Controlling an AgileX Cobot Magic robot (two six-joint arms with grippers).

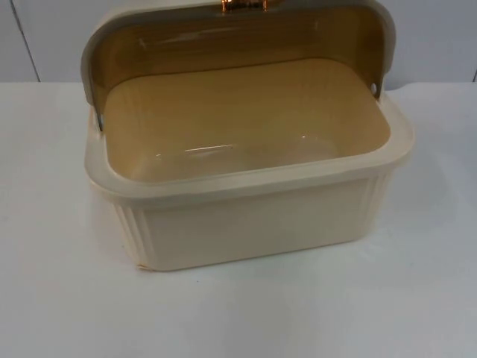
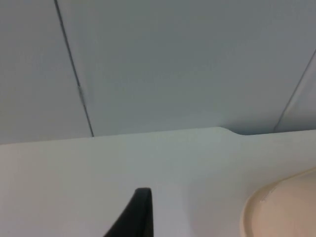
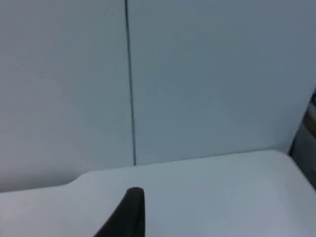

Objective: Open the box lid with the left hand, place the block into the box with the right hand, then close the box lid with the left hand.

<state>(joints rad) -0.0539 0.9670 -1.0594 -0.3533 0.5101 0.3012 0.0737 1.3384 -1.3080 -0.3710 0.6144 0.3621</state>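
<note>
Facing you on the white desk (image 1: 59, 298), the cream box (image 1: 253, 224) sits with its lid (image 1: 223, 22) raised against the grey partition wall (image 1: 440, 37); whether either gripper's jaws are spread, you cannot tell.

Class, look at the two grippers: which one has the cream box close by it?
The left gripper: the cream box's curved rim lies on the table near it. The right gripper faces white table and grey partition wall.
</note>
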